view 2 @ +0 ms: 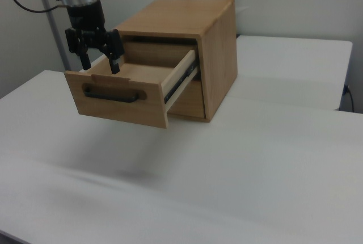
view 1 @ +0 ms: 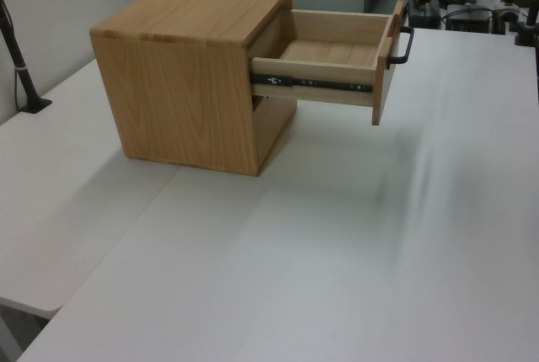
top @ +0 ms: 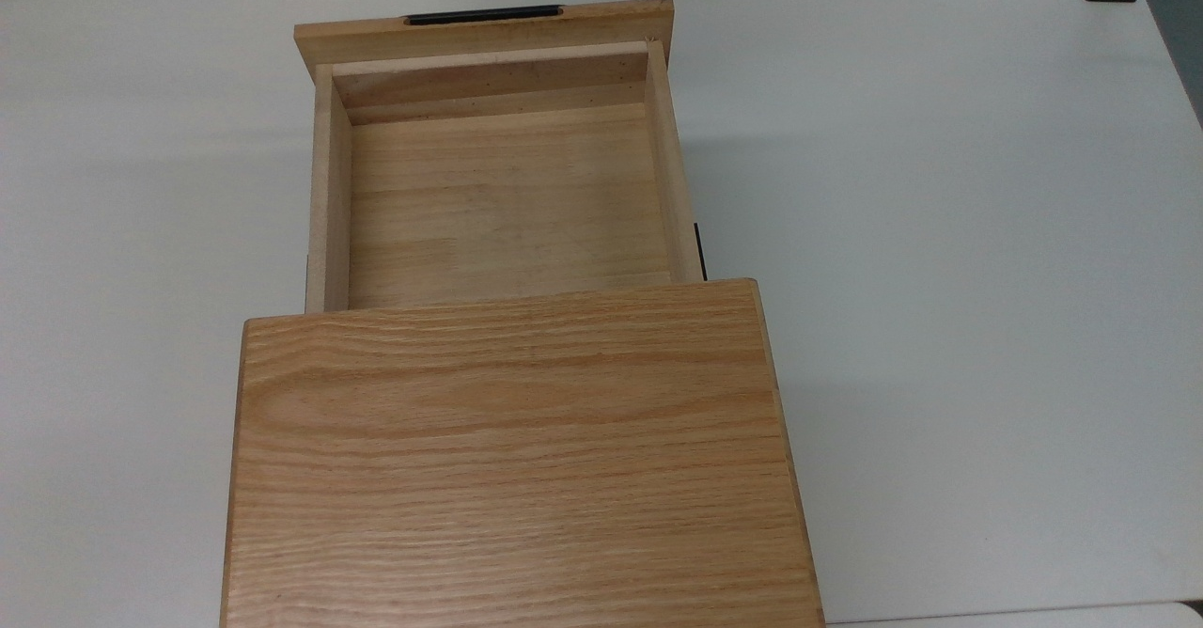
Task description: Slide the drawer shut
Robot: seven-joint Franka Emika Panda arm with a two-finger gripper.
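Scene: a small oak cabinet [view 1: 189, 76] stands on a white desk [view 1: 337, 236], with its drawer [top: 498, 205] pulled far out of the upper opening.
Cabinet place: in the top view it sits at the desk's near edge, roughly midway along it; in the left view it is toward the desk's far left corner.
Drawer: a shallow, empty light-wood box. Its wider front panel [view 2: 116, 99] carries a thin black bar handle [view 2: 110, 93]. In the top view the panel lies close to the desk's far edge. A black metal runner [view 1: 312, 84] shows along the drawer's side in the left view.
Gripper: in the right view the black two-finger gripper [view 2: 100, 62] hangs just above the top edge of the front panel, at the right view's left. Its fingers are spread apart and point down, grasping nothing.
Contact: whether a fingertip touches the panel cannot be told.
Progress: nothing of the closing appears done; the drawer looks near full extension.
Left to do: judging from this, the whole slide back into the cabinet.
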